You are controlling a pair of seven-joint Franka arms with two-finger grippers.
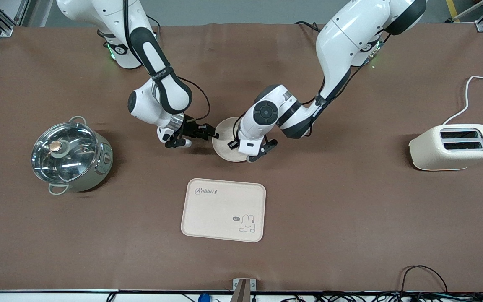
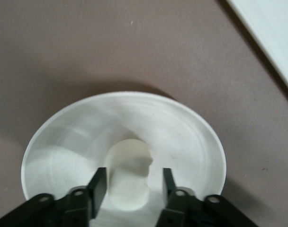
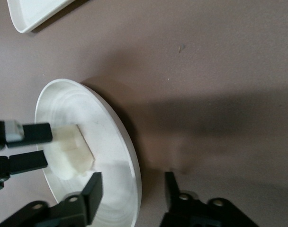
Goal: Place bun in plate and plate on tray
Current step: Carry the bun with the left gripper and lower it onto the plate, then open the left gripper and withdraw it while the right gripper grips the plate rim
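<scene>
The plate [image 1: 224, 136] lies on the table between the two grippers, farther from the front camera than the tray [image 1: 223, 209]. The bun [image 2: 130, 172] lies in the plate [image 2: 77, 123]. My left gripper [image 2: 133, 185] is open, with one finger on each side of the bun and a gap on both sides. In the front view the left gripper [image 1: 247, 152] hides the bun. My right gripper [image 3: 132, 189] is open and straddles the rim of the plate [image 3: 106, 127] at the right arm's side. The right wrist view also shows the bun [image 3: 70, 156].
A steel pot with a glass lid [image 1: 71, 153] stands toward the right arm's end of the table. A cream toaster [image 1: 453, 147] with a white cable stands toward the left arm's end. The tray's edge shows in both wrist views [image 2: 272, 28] [image 3: 35, 12].
</scene>
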